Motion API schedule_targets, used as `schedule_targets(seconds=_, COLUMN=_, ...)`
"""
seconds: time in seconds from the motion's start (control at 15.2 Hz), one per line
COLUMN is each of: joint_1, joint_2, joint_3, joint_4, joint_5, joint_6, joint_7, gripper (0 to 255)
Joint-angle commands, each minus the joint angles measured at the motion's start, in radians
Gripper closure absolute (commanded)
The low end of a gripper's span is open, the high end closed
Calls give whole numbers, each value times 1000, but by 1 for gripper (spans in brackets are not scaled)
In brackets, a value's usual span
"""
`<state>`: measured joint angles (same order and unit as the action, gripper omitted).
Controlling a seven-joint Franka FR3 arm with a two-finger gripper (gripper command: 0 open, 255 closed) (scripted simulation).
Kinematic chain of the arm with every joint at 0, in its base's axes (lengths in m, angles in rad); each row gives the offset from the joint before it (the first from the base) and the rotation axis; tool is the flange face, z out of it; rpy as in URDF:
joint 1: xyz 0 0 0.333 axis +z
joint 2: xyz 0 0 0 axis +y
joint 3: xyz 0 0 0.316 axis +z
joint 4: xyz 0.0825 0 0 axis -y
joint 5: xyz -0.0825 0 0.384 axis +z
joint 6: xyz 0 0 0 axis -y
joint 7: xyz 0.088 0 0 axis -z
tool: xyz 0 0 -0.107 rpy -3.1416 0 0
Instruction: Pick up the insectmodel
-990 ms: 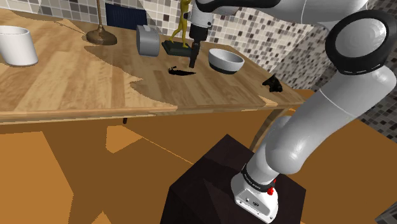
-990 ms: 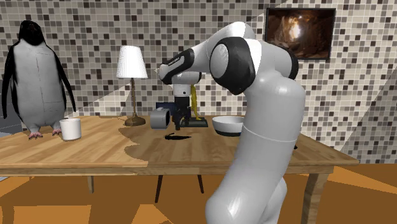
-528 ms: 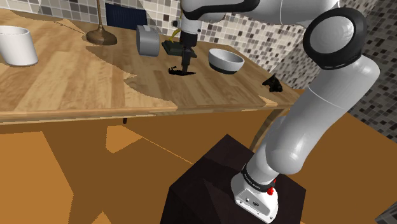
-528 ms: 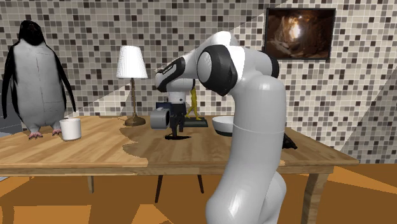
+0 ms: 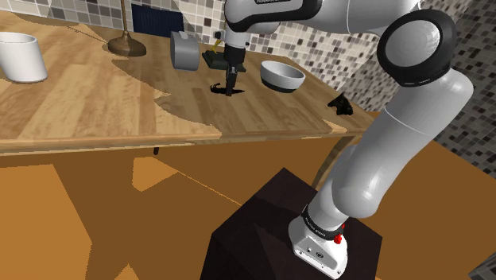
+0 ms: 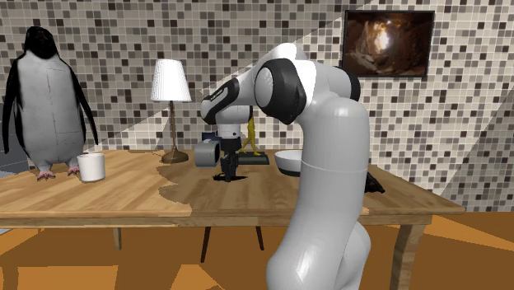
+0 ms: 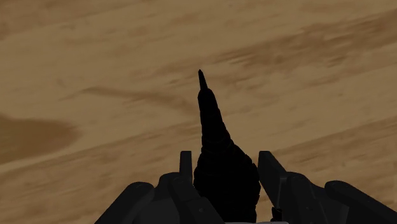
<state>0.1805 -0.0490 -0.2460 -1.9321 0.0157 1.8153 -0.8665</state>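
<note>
Insectmodel [image 7: 219, 162]: all black, tapering to a sharp tip, flat on the wooden table [image 5: 79, 111]. My hand [image 7: 224, 167] is down on it, fingers [image 7: 186, 167] apart, its body filling the gap between them. I count one insect, one white bowl [image 5: 282, 75], one white cup [image 5: 20, 56], one lamp [image 6: 171, 82], one penguin figure [image 6: 49, 99].

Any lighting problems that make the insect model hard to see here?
Wrist view: the insect model is a flat black silhouette, merging with the black gripper. Shoulder view: it lies in the table's darker shadow patch. Second exterior view: same shadow across the tabletop.
</note>
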Motion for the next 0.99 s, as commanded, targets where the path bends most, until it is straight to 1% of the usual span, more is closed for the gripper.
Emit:
schedule_targets(seconds=0.0, joint_1=0, joint_2=0, joint_3=0, joint_4=0, joint_5=0, joint_6=0, joint_7=0, gripper=255)
schedule_targets(seconds=0.4, joint_1=0, joint_2=0, joint_3=0, joint_4=-1, joint_5=0, joint_6=1, joint_7=-1, gripper=255)
schedule_targets(seconds=0.92, joint_1=0, joint_2=-7, joint_3=1, joint_4=99, joint_5=-2, joint_6=-106, joint_7=3, gripper=255)
